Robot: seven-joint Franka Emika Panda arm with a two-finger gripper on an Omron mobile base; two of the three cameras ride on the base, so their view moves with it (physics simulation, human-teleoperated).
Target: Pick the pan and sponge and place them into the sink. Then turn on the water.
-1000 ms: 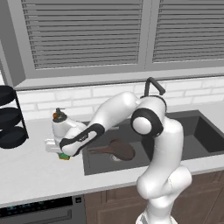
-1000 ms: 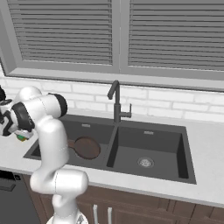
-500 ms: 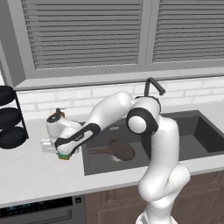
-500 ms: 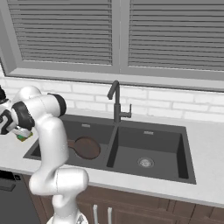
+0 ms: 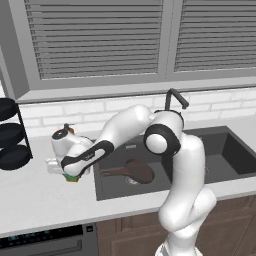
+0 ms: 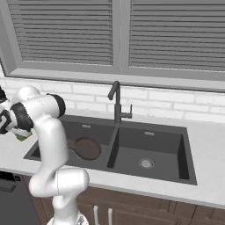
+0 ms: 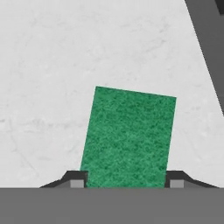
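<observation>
Gripper [image 7: 127, 183] pinching the sponge [image 7: 129, 138] by its 2 edges; shallow purchase risks slippage before reaching the sink [image 5: 235, 165].

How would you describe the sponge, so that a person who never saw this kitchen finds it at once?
Start at the dark double sink under the window and go to the white counter beside the basin that holds the brown pan. There the robot's hand reaches down over the sponge, a small green rectangular block with a finger on each side. It is the one green thing on that pale surface.
</observation>
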